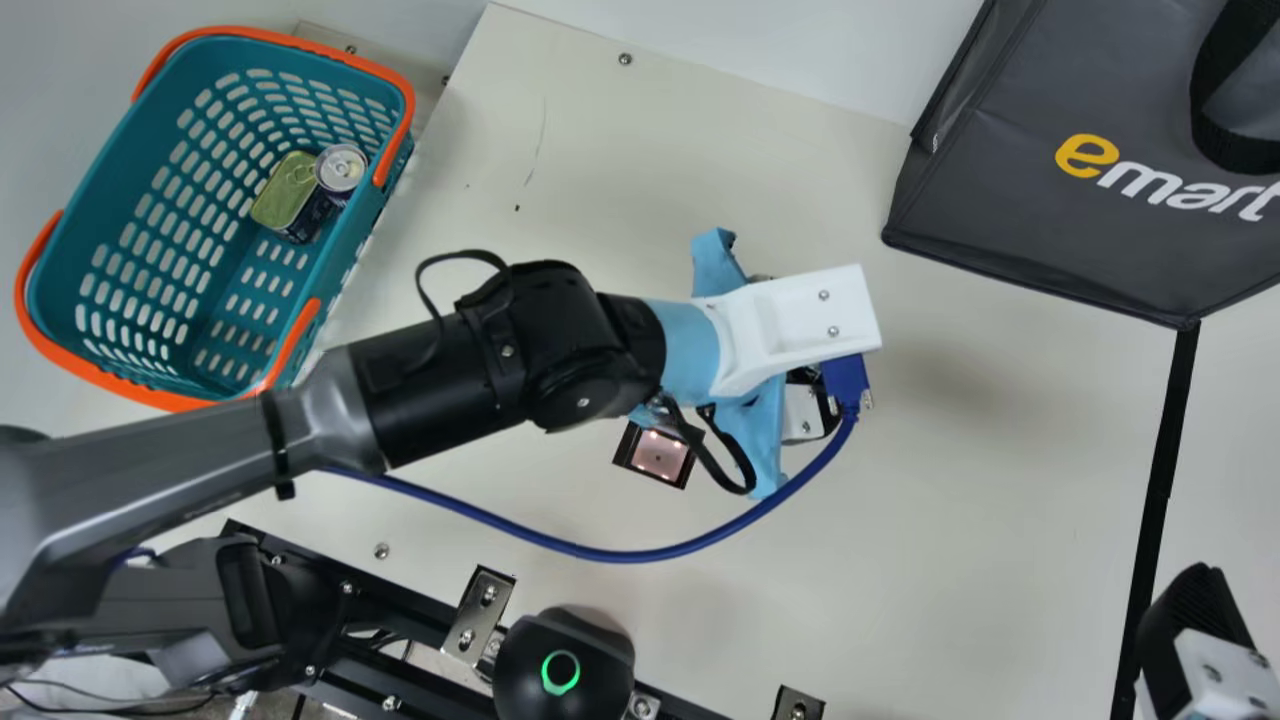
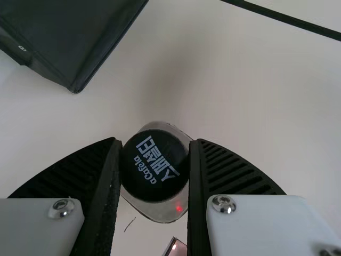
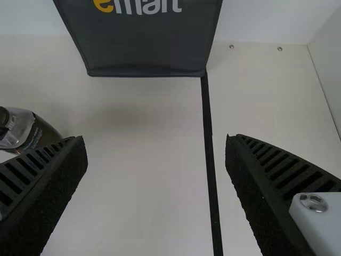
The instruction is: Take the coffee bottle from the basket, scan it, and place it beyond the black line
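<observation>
Two fingers of your left gripper [image 2: 154,143] are pinching the coffee bottle [image 2: 160,212] by its black cap [image 2: 154,173], near the lit scanner [image 1: 660,456], while your right gripper [image 3: 156,144] stands spread wide! The bottle should feel stiff, likely weighty if full, and that smooth cap could let it slip or swing. Squeeze snugly, cap centred between the pads; the shoulder looks too sloped to trust.

Bright, even light; soft shadows on table [image 1: 1000,520]; screw [image 2: 224,203] glints.
</observation>
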Robot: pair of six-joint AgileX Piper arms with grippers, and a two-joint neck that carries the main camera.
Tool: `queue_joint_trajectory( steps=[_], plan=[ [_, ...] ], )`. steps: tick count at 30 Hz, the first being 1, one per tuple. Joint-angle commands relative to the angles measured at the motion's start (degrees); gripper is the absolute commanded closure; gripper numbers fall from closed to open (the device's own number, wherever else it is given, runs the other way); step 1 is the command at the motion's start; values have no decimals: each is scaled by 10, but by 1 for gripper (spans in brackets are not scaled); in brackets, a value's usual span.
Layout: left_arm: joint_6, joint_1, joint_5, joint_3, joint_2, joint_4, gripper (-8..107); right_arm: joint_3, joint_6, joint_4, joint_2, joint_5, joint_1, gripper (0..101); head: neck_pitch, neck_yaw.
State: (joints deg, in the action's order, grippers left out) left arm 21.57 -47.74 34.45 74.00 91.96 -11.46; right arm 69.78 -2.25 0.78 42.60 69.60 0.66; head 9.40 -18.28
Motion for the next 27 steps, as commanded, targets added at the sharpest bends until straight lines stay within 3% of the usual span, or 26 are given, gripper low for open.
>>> queue_joint_trajectory(
  steps=[1, 22, 27],
  plan=[
    [0, -1, -1, 1, 4, -1, 89, 0, 0, 0, 0, 0, 0, 10, -15, -1],
    [-42, -21, -28, -21, 10, 20, 89, 0, 0, 0, 0, 0, 0, 10, -15, -1],
    [-56, -27, -33, -25, 10, 29, 72, 0, 0, 0, 0, 0, 0, 10, -15, -1]
  ],
)
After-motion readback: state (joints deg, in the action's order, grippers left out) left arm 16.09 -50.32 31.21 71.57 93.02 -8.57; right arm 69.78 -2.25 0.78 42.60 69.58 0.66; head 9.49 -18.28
